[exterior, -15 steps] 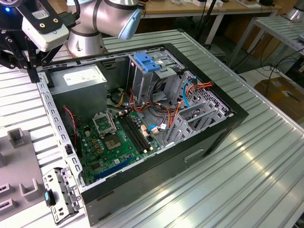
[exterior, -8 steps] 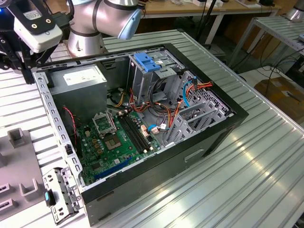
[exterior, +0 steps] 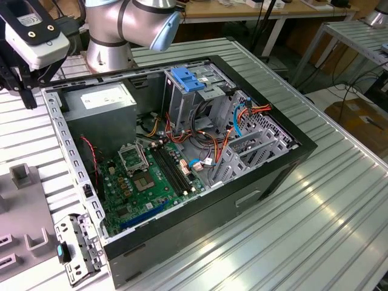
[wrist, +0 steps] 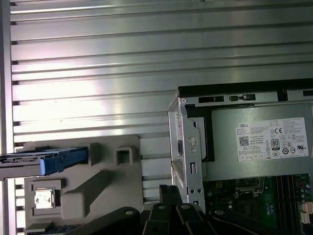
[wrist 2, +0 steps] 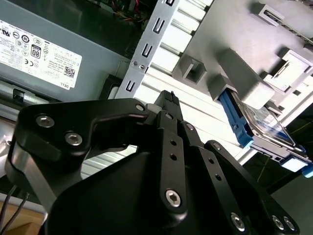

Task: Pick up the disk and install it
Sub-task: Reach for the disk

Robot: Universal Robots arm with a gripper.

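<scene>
The disk (wrist 2: pixel 266 122) stands on edge in a slot of a grey fixture (wrist 2: pixel 230 34), its blue side rail facing out. In the first wrist view the disk (wrist: pixel 34 158) lies edge-on at the fixture's (wrist: pixel 83 196) far corner. My gripper (wrist 2: pixel 169 98) is shut with nothing in it. It hangs over the ribbed table between the fixture and the open computer case's metal wall (wrist 2: pixel 139 58), well apart from the disk. The gripper (wrist: pixel 167 191) points at that same gap. In the exterior view the gripper (exterior: pixel 25 97) is at the far left, beside the case (exterior: pixel 200 200).
The case lies open with the grey power-supply box (exterior: pixel 100 100) nearest the gripper, a metal cage with a blue top (exterior: pixel 188 82) behind, and the green board (exterior: pixel 151 176) and cables inside. A loose metal bracket (exterior: pixel 76 248) lies at the case's front corner.
</scene>
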